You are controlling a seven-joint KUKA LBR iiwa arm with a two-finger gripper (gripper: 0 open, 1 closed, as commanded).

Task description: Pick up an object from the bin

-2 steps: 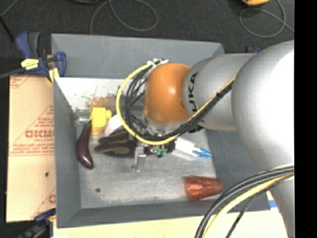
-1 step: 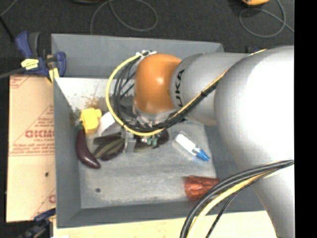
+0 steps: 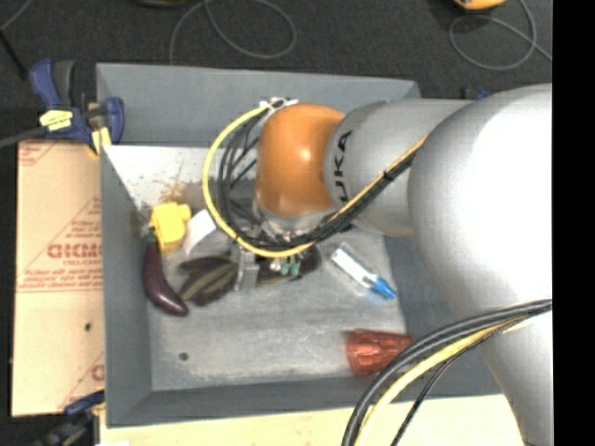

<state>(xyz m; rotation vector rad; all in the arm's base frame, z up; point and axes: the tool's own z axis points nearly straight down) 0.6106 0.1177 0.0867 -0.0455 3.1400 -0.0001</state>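
My gripper is low in the middle of the bin, mostly hidden under the arm's orange cover. Its metal tip sits right at the right end of a dark, flat, leaf-shaped thing. A purple eggplant lies just left of that, pointing toward the front. Behind the eggplant is a yellow block with a white piece beside it. A small dark thing with green bits lies close on the gripper's right.
A white tube with a blue cap lies to the right of the gripper. A copper-red crumpled thing rests in the front right corner. The arm and its cables cover the bin's back right.
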